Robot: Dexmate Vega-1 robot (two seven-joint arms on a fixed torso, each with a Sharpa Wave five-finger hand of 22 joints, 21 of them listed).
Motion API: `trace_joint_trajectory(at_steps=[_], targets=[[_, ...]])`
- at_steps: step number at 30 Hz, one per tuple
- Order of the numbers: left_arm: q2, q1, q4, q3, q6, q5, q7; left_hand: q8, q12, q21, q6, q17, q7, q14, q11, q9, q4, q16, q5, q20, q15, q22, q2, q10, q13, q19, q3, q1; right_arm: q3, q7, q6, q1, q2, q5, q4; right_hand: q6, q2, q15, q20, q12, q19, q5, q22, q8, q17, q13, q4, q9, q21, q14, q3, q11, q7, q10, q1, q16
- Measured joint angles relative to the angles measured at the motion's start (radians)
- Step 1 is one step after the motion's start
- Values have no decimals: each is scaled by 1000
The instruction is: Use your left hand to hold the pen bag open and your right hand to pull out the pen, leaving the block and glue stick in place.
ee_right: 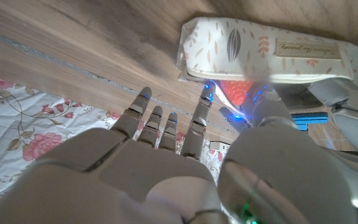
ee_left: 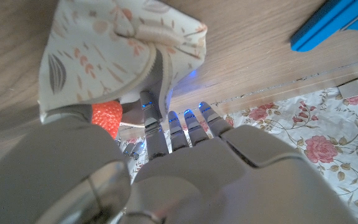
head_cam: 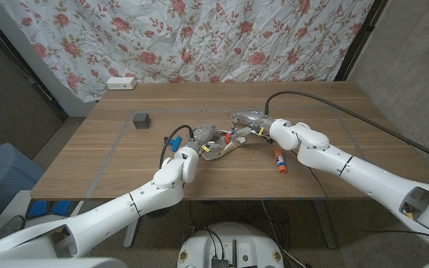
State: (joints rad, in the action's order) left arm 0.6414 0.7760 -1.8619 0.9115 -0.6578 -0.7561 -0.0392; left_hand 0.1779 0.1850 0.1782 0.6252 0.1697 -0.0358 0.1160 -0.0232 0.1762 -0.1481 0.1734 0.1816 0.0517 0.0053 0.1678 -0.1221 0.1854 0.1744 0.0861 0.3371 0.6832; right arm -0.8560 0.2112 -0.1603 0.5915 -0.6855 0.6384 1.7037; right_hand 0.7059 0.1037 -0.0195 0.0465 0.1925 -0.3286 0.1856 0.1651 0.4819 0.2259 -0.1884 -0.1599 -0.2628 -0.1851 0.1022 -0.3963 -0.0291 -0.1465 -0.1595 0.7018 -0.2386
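Pen bag [head_cam: 222,147] mid wooden table [head_cam: 334,112], left hand [head_cam: 202,138] holding it, right hand [head_cam: 246,123] grip unclear, floral curtain [head_cam: 199,37] behind.

Pen bag [head_cam: 226,146] mid-table, left hand [head_cam: 203,138] at its left end, right hand [head_cam: 249,120] just behind-right. Glue stick on table right of bag. Block [head_cam: 141,120] well left. Power strip [head_cam: 121,83] at far edge.

A dark cube [head_cam: 141,120] sits on the wooden worktop [head_cam: 334,119] — a white power strip [head_cam: 121,83] lies at its far edge, a flowered curtain [head_cam: 199,37] hanging behind.
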Motion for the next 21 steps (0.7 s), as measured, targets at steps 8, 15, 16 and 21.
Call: trace_joint_trajectory(at_steps=[8, 15, 16, 21], targets=[[0, 0, 1, 1, 1, 0, 2, 0, 0, 0, 0, 0, 0, 0, 0, 0, 0, 0, 0, 0, 0, 0, 0, 0, 0, 0, 0, 0, -3, -9, -4, 5, 2, 6, 2, 10, 7, 3, 0, 4, 0, 0, 0, 8, 0, 0, 0, -5, 0, 11, 0, 0, 10, -7, 7, 0], [0, 0, 2, 1, 1, 0, 4, -1, 0, 0, 0, 0, 0, 0, 5, 0, 0, 0, 0, 0, 0, 0, 5, -5, 0, 0, 0, -5, -7, -10, -5, 5, 6, 9, 1, 10, 7, 3, 0, 4, 0, 0, 0, 8, 0, 0, 4, -5, 0, 11, 4, 0, 11, -7, 6, 0], [0, 0, 2, 2, 2, 0, 4, -1, 0, 0, 0, 0, 0, 0, 6, 0, 0, 0, 0, 0, 0, 0, 5, -6, 0, 0, 0, -5, -7, -10, -6, 5, 6, 10, 1, 10, 7, 3, 0, 4, 0, 0, 0, 13, 0, 0, 4, -5, 0, 11, 4, 0, 11, -7, 7, 0], [-1, 0, 4, 2, 4, 1, 5, -1, 0, 0, 0, 0, 0, 0, 6, -1, 0, 0, 0, 0, 0, 0, 5, -6, 0, 0, 0, -5, -9, -11, -7, 4, 9, 10, -4, 18, 7, 3, 0, 4, 0, 0, 0, 17, 4, 0, 4, -5, 0, 11, 4, 1, 11, -7, 6, 0]])
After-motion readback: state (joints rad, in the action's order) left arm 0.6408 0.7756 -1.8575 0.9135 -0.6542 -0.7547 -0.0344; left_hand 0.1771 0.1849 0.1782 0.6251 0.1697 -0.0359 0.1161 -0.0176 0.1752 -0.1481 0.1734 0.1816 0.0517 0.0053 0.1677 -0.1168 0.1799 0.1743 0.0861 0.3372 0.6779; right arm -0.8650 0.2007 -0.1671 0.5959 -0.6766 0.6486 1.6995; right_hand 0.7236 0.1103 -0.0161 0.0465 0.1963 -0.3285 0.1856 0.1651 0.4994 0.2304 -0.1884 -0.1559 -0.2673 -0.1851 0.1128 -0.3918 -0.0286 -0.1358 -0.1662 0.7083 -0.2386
